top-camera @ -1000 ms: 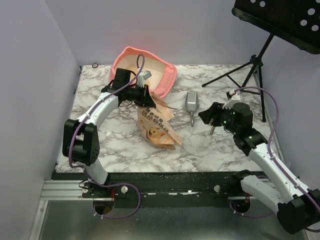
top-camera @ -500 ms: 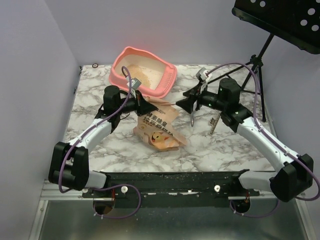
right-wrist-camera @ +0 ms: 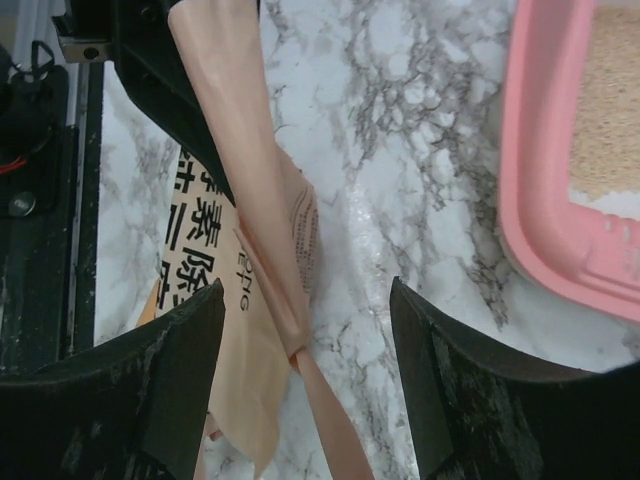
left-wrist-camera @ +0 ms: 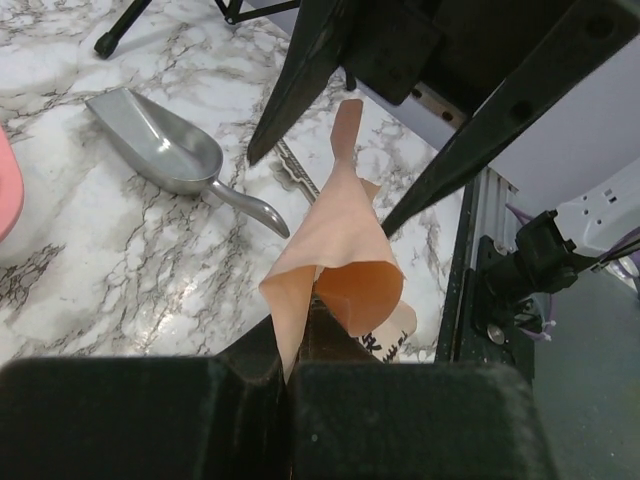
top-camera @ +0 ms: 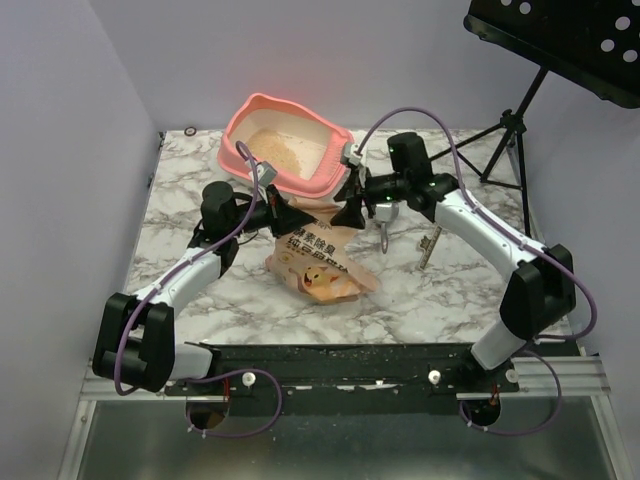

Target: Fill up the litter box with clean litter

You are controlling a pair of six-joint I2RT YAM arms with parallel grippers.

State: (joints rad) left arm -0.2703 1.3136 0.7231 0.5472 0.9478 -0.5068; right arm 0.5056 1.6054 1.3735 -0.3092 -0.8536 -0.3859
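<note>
From above: the litter box (top-camera: 250, 125) at the far side holds some clean litter (top-camera: 285, 150); the bag (top-camera: 315, 262) lies just before it. Left wrist: your left gripper (left-wrist-camera: 290, 370) is clamped on the bag's twisted top; a scoop (left-wrist-camera: 160, 150) lies near. Right wrist: your right gripper (right-wrist-camera: 305, 375) straddles that top, fingers apart; next, I judge, close and pull it open.

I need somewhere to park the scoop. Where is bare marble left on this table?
Bare marble: front right of the table, between the litter bag and the right arm, and the left edge beside the litter box. The middle is crowded, where the left pincer, right pincer, bag and scoop meet.
</note>
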